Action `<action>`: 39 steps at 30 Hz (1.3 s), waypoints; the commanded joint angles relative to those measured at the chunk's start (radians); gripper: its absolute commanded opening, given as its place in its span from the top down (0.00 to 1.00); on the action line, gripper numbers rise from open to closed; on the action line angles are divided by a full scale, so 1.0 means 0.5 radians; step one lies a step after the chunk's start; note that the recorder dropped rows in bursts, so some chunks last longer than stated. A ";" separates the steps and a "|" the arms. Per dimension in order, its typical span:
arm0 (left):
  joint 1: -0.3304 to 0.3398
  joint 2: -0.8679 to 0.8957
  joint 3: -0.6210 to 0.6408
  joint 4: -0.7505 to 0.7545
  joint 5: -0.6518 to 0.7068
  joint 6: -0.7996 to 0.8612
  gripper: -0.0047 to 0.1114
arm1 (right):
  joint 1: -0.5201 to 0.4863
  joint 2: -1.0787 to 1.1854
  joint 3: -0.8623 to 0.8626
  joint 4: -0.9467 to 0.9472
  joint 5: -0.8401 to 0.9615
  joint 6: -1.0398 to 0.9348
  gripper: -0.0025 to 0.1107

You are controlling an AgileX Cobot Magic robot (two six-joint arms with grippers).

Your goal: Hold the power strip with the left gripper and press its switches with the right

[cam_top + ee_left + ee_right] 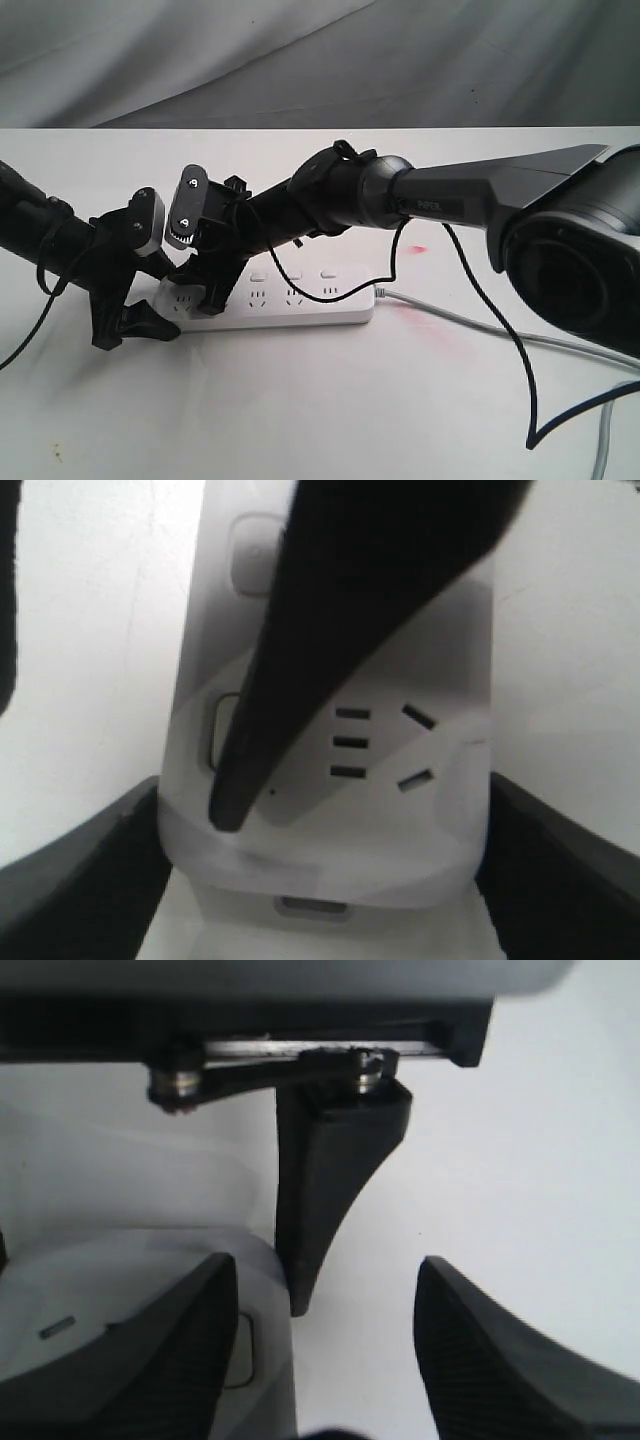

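Note:
The white power strip (pixel 310 312) lies across the table with its grey cable (pixel 470 325) running right. My left gripper (pixel 160 305) is shut on the strip's left end. In the left wrist view both black fingers (pixel 80 880) press the sides of the strip (pixel 420 660). My right gripper (pixel 215 292), on the PIPER arm, reaches across and stands open over the same end. One of its fingertips (pixel 230 815) sits beside a switch (pixel 218 730), and another switch (pixel 250 555) lies farther along. In the right wrist view a finger (pixel 190 1360) overlaps a switch (pixel 242 1350); the other hangs over bare table.
A thin black cable (pixel 505 335) loops from the right arm down onto the table. A small red spot (pixel 418 248) shows on the white tabletop behind the strip. Grey cloth (pixel 300 60) hangs along the back.

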 commanded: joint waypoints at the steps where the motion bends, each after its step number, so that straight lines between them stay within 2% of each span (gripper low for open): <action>1: -0.012 0.001 -0.010 -0.011 0.004 0.012 0.36 | 0.020 0.088 0.035 -0.195 0.027 0.036 0.53; 19: -0.012 0.001 -0.010 -0.011 0.004 0.012 0.36 | -0.062 0.083 0.060 -0.398 -0.013 0.140 0.53; 39: -0.012 0.001 -0.010 -0.011 0.004 0.012 0.36 | -0.058 0.123 0.084 -0.366 -0.002 0.168 0.53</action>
